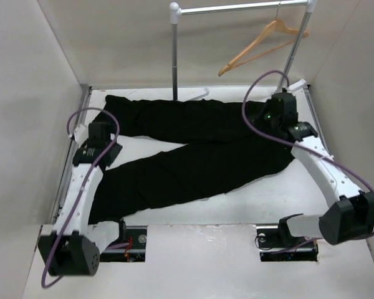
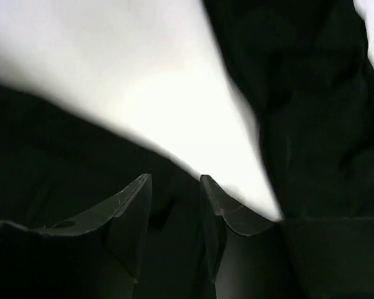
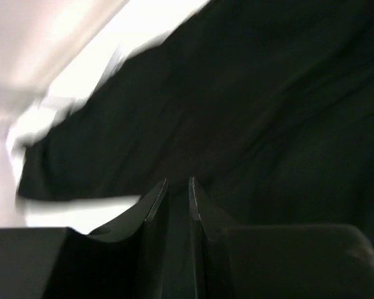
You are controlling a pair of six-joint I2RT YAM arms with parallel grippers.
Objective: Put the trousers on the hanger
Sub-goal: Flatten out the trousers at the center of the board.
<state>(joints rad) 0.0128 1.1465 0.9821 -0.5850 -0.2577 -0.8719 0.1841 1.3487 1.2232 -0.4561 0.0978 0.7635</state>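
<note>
The black trousers (image 1: 193, 146) lie flat on the white table (image 1: 199, 255), waist at the right and both legs running left. My left gripper (image 1: 101, 134) is raised over the inner edge of the near leg (image 2: 62, 156). Its fingers (image 2: 134, 199) stand a small gap apart with nothing between them. My right gripper (image 1: 279, 107) is in the air above the waist end. Its fingers (image 3: 153, 196) are nearly together with nothing between them. The light-brown wooden hanger (image 1: 262, 43) hangs by its hook from the rail at the back right.
The grey metal clothes rail (image 1: 243, 7) stands at the back, with one post (image 1: 174, 56) behind the trousers and another slanting at the right. White walls close in the table on the left, right and back. Both arm bases sit at the near edge.
</note>
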